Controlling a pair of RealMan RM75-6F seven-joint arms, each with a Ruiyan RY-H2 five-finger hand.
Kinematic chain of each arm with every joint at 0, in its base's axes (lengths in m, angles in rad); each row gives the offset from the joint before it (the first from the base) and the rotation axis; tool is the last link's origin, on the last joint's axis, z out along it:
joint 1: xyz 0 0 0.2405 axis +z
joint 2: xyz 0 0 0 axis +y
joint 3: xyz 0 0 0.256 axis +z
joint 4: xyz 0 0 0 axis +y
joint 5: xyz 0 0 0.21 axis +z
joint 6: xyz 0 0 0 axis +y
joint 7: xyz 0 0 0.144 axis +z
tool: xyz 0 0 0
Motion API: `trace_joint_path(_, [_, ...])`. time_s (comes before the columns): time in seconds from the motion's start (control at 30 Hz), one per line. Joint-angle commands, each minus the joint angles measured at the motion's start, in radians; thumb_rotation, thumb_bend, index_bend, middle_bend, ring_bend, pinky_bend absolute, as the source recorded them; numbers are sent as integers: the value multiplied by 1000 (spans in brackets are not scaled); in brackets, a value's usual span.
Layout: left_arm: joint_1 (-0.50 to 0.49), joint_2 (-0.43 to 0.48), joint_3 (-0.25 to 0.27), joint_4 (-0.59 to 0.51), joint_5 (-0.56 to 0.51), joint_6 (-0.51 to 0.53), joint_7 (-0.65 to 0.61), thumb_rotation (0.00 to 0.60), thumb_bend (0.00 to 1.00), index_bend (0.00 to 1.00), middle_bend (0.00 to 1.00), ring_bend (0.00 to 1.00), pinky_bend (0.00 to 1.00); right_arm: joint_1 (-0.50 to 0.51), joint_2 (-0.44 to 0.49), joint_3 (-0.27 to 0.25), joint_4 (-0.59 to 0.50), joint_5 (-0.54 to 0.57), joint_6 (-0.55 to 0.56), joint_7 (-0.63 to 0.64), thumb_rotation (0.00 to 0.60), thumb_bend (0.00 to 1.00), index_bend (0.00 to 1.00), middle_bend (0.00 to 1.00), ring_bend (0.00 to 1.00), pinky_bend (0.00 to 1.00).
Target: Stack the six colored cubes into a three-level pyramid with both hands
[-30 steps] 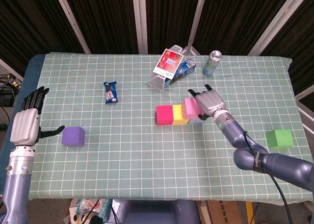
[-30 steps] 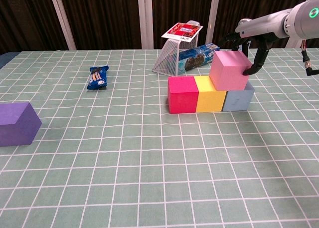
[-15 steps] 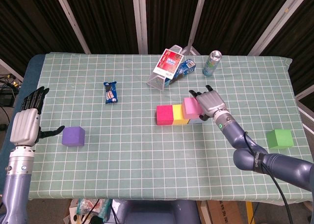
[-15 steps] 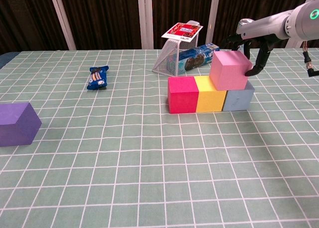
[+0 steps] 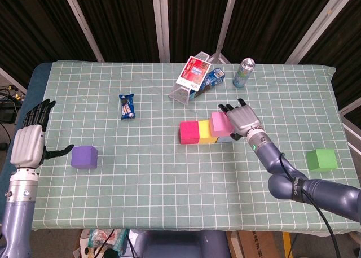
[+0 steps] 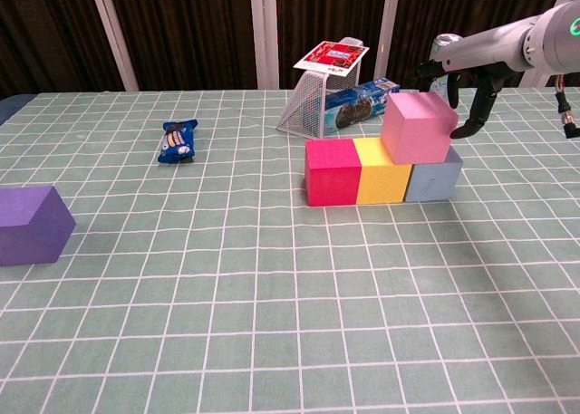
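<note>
Since 1 s ago the right hand (image 6: 471,79) has drawn back from the pink cube (image 6: 419,127); its fingers now hang apart, just beside it, holding nothing. The pink cube sits skewed across the yellow cube (image 6: 381,170) and grey cube (image 6: 432,177), flat face toward the camera; no long axis. A brush could topple it. The left hand (image 5: 31,145) is open near the purple cube (image 5: 84,156); the green cube (image 5: 321,159) lies well apart.

Bright, even overhead light — only soft, short shadows beside the cubes (image 6: 381,165) on the counter (image 5: 169,173); backdrop dark, both views sharp, no glare.
</note>
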Motion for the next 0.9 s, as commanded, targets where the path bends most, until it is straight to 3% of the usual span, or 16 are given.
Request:
trace_joint_path(0.03, [1, 2, -1, -2, 1, 1, -2, 600, 117, 0, 0, 0, 8, -2, 8, -2, -14, 10, 19, -12, 600, 324, 0, 146, 300, 0])
trace_joint_path(0.43, [2, 4, 3, -10, 10, 2, 0, 600, 117, 0, 0, 0, 8, -62, 82, 1, -85, 11, 83, 12, 600, 323, 0, 106, 215, 0])
trace_joint_path(0.9, [4, 2, 7, -12, 18, 7, 4, 600, 117, 0, 0, 0, 8, -211, 162, 10, -158, -49, 169, 133, 600, 323, 0, 66, 67, 0])
